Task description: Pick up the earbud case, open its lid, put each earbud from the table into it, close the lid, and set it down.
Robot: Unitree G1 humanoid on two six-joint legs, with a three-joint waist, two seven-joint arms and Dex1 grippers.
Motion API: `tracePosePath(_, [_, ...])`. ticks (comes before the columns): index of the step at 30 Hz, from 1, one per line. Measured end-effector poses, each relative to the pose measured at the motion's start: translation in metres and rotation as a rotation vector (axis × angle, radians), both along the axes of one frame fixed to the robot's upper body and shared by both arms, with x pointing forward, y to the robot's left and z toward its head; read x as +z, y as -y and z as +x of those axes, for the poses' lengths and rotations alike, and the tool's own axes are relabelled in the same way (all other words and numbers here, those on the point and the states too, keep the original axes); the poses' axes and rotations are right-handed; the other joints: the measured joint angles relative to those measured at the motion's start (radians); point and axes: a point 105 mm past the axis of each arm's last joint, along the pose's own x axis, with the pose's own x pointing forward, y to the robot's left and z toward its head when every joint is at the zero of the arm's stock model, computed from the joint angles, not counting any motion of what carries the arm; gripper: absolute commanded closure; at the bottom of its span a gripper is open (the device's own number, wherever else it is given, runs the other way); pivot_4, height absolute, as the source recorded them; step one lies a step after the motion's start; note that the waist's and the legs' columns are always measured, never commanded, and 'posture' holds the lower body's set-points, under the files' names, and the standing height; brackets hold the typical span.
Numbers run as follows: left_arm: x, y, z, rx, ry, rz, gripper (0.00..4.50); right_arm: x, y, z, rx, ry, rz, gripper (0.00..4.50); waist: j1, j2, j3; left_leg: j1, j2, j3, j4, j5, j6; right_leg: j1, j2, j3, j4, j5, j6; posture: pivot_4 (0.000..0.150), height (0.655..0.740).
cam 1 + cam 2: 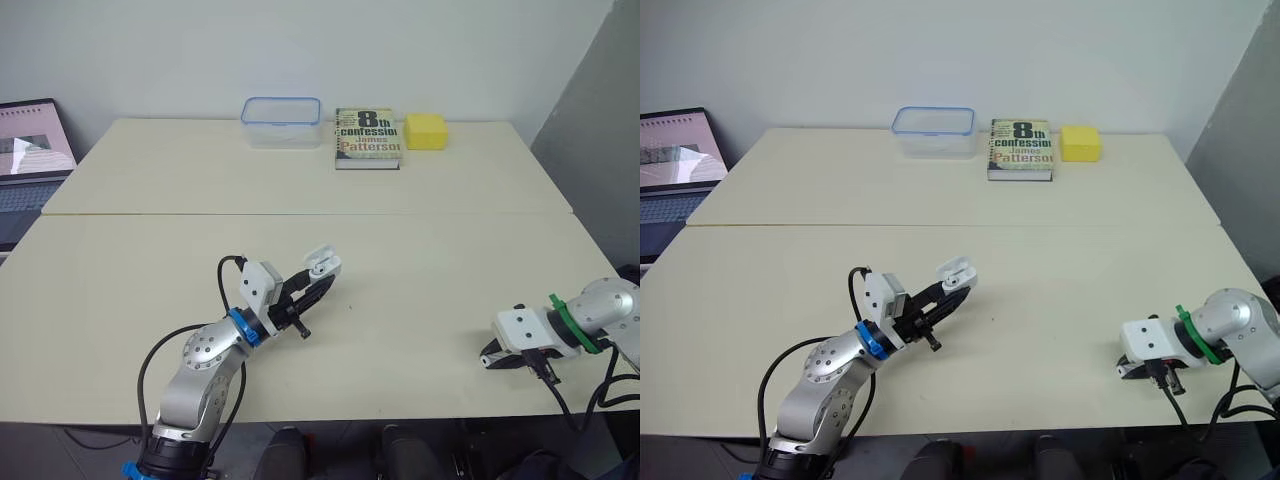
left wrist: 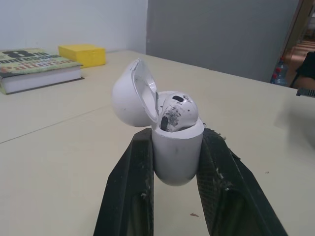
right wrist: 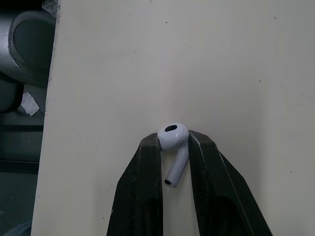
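My left gripper (image 1: 318, 284) is shut on the white earbud case (image 2: 177, 150), holding it a little above the middle of the table. The case's lid (image 2: 132, 94) stands open and tilted back. One white earbud (image 2: 178, 111) sits inside the case. Near the table's front right edge, my right gripper (image 3: 173, 147) is shut on the second white earbud (image 3: 172, 132), gripping it by the head with its stem pointing back between the fingers. In the head views the right gripper (image 1: 492, 358) lies low over the tabletop, far to the right of the case (image 1: 322, 265).
At the back of the table stand a clear plastic box with a blue rim (image 1: 281, 122), a book (image 1: 367, 138) and a yellow block (image 1: 425, 130). An open laptop (image 1: 30, 160) sits off the far left. The table's front edge (image 3: 49, 123) runs close beside the right gripper.
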Motion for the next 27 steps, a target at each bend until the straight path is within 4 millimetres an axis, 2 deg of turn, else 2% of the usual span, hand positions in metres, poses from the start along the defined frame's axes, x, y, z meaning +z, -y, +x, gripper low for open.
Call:
tracePosePath(1, [0.000, 0.000, 0.000, 0.000, 0.000, 0.001, 3.70, 0.000, -0.001, 0.001, -0.006, 0.003, 0.008, 3.17, 0.000, -0.001, 0.000, 0.000, 0.000, 0.000, 0.000, 0.000, 0.000, 0.000, 0.000, 0.001, 0.000, 0.000, 0.000, 0.150, 0.7400])
tracePosePath(5, [-0.001, -0.001, -0.001, 0.001, -0.003, 0.003, 3.70, 0.001, -0.003, 0.008, -0.021, 0.046, 0.021, 1.83, -0.002, -0.001, -0.001, 0.002, 0.000, 0.001, 0.000, 0.000, 0.000, 0.001, 0.000, 0.002, 0.001, 0.000, 0.000, 0.150, 0.7400])
tracePosePath(10, [-0.003, -0.001, -0.002, 0.001, -0.012, 0.005, 3.70, 0.006, -0.007, 0.005, 0.012, 0.070, 0.025, 1.79, -0.001, -0.001, 0.000, 0.001, 0.000, 0.002, -0.001, 0.000, 0.000, -0.001, 0.000, 0.003, 0.000, 0.000, 0.000, 0.150, 0.7400])
tracePosePath(15, [-0.005, -0.001, -0.003, 0.000, -0.026, 0.006, 3.70, 0.034, -0.011, -0.005, 0.028, 0.111, -0.012, 1.79, 0.001, 0.001, 0.001, 0.000, 0.000, 0.002, -0.001, 0.000, 0.000, -0.002, 0.000, 0.003, 0.001, 0.000, 0.000, 0.150, 0.7400])
tracePosePath(17, [-0.005, -0.001, -0.003, 0.000, -0.029, 0.006, 3.70, 0.038, -0.012, -0.007, 0.022, 0.138, -0.059, 1.79, 0.001, 0.001, 0.001, 0.000, 0.000, 0.002, -0.001, 0.000, 0.000, -0.002, 0.000, 0.004, 0.001, 0.000, 0.000, 0.150, 0.7400])
tracePosePath(23, [-0.003, 0.004, -0.005, -0.012, -0.023, -0.001, 3.70, 0.033, -0.018, -0.010, 0.016, 0.173, -0.157, 1.79, 0.001, 0.001, 0.001, 0.000, 0.000, 0.003, -0.001, 0.000, 0.000, -0.002, 0.000, 0.004, 0.000, 0.000, 0.000, 0.150, 0.7400])
tracePosePath(27, [-0.004, 0.005, -0.005, -0.014, -0.027, -0.001, 3.70, 0.023, -0.013, -0.010, 0.015, 0.161, -0.217, 1.79, 0.000, 0.001, 0.001, 0.000, 0.000, 0.003, -0.001, 0.000, 0.000, -0.003, 0.000, 0.004, 0.000, 0.000, 0.000, 0.150, 0.7400])
